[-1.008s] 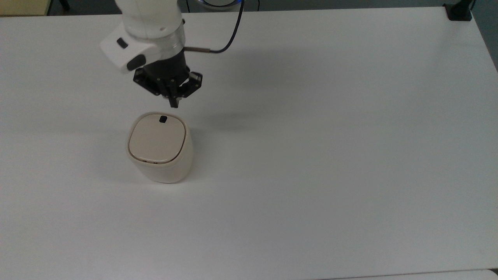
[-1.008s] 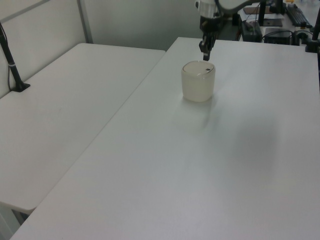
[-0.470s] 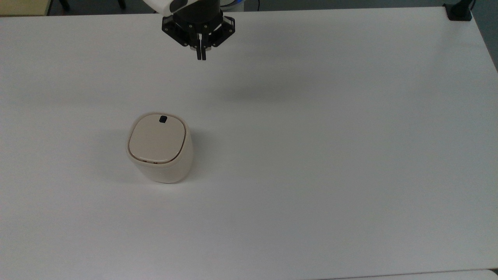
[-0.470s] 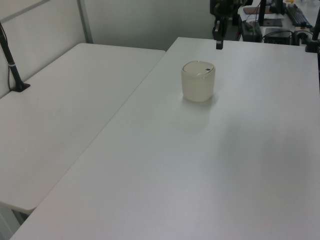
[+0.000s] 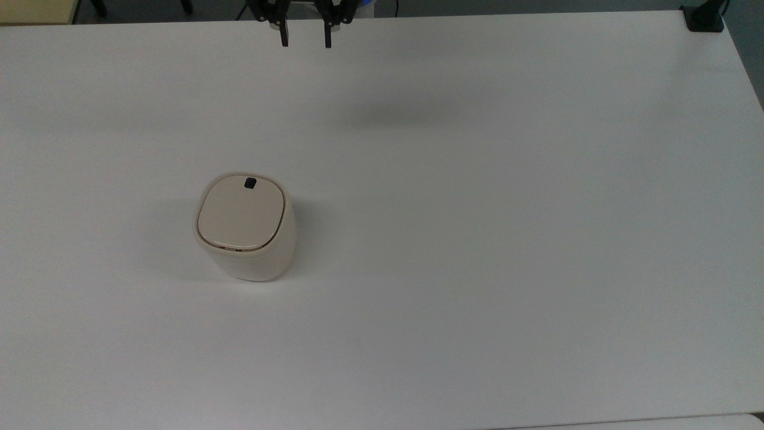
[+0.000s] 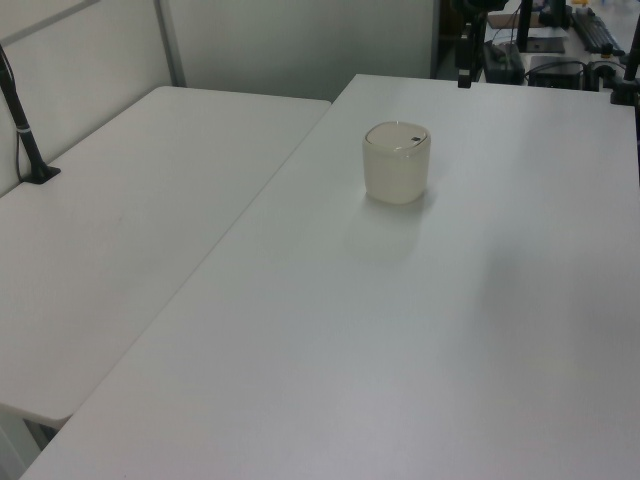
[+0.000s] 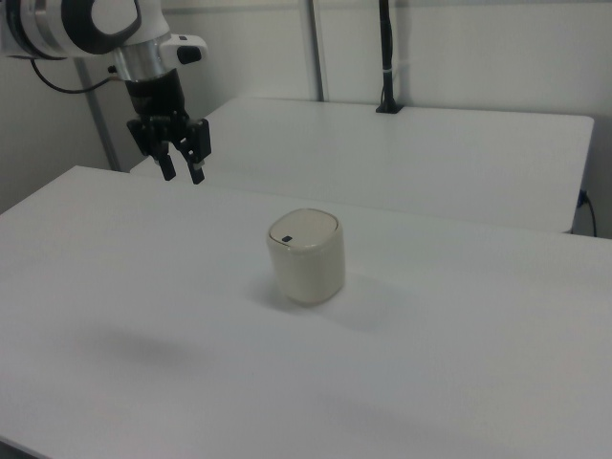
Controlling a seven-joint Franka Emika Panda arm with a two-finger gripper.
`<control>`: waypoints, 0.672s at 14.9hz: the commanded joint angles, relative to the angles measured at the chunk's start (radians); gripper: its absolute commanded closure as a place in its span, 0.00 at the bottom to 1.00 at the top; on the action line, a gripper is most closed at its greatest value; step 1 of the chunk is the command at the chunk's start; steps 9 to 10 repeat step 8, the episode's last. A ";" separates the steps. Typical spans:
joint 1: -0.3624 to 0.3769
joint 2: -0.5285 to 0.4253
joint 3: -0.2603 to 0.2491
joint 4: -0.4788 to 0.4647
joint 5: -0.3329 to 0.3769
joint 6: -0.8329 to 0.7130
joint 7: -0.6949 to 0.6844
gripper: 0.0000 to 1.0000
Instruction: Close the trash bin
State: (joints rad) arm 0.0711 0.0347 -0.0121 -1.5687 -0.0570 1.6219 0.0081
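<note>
The 2 fingers (image 5: 285, 34) are standing apart, gripping nothing. The gripper (image 5: 305, 42) is hanging above the white table (image 5: 477, 209) near the top view's upper edge, well apart from the trash bin (image 5: 245, 227), which is sitting upright with its lid (image 5: 240, 214) lying flat.

Even, diffuse light falls from overhead, so the white table (image 5: 477, 239) reads bright in all three views without hard glare. My own shadow is a soft grey smear near the table's far edge in the top view, and a fainter patch toward its near edge in the right view. The bin (image 5: 245, 227) throws a pale, blurred shadow around its base. The left view looks hazy and washed out.
</note>
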 commanded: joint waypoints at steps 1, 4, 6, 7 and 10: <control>0.012 -0.022 -0.008 -0.039 -0.011 0.004 -0.003 0.00; 0.001 -0.025 -0.015 -0.040 -0.009 0.001 -0.016 0.00; 0.003 -0.025 -0.015 -0.037 -0.009 0.003 -0.005 0.00; 0.003 -0.025 -0.015 -0.037 -0.007 0.003 -0.004 0.00; 0.003 -0.027 -0.015 -0.034 -0.007 0.001 -0.003 0.00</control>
